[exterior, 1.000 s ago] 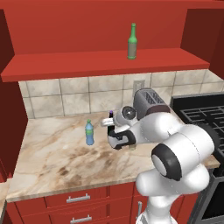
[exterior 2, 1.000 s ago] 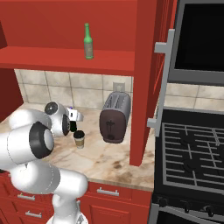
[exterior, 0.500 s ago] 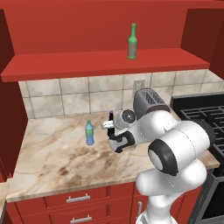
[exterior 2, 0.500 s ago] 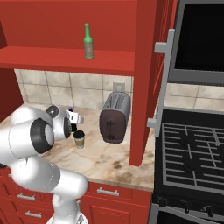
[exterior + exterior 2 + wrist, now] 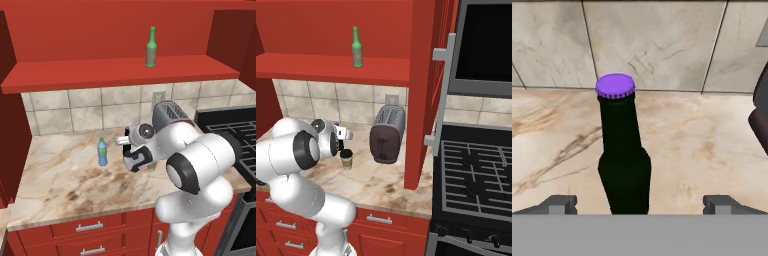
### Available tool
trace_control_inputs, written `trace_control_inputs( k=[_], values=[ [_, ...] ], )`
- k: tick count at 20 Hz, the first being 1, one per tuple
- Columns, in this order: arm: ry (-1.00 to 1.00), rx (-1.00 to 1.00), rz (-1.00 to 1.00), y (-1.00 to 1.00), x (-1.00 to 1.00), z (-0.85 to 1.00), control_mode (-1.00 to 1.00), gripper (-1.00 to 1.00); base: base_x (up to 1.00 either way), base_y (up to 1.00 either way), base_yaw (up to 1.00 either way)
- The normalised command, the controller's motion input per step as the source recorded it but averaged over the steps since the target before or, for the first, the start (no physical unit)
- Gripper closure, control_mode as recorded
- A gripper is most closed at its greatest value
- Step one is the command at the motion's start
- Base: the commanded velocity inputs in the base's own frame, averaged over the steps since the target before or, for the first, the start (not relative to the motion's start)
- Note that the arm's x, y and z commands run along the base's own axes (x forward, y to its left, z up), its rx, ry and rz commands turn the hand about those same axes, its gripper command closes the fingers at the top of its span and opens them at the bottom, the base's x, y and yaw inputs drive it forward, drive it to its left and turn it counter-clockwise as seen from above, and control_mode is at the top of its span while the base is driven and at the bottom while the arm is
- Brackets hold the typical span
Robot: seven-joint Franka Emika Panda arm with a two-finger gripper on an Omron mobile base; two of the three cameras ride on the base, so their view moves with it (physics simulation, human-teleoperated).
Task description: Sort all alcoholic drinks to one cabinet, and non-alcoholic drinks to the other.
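End effector (image 5: 640, 204) spread wide, empty, its tips flanking the upright near-black bottle (image 5: 623, 160) on the counter (image 5: 702, 150); tall, slim glass — an off-centre close likely tips it over.

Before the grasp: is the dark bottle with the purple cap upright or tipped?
Upright. In the hand view the dark bottle stands straight on the marble counter, purple cap on top, between the open gripper's fingertips.

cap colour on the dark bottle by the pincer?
Purple cap on the near-black glass bottle; clearest in the hand view.
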Motion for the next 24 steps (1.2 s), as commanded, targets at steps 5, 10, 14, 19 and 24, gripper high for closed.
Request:
trace_control_inputs(
  k=[5, 10, 14, 19, 24],
  values=[
    [0.00, 0.00, 0.00, 0.02, 0.19, 0.00, -1.00, -1.00, 0.00, 0.00, 0.00],
    [0.01, 0.00, 0.00, 0.05, 0.20, 0.00, -1.00, -1.00, 0.00, 0.00, 0.00],
    [0.02, 0.00, 0.00, 0.06, 0.17, -0.01, -1.00, -1.00, 0.00, 0.00, 0.00],
    [0.01, 0.00, 0.00, 0.04, 0.13, -0.10, -1.00, -1.00, 0.00, 0.00, 0.00],
    [0.00, 0.00, 0.00, 0.02, 0.15, -0.10, -1.00, -1.00, 0.00, 0.00, 0.00]
  ],
)
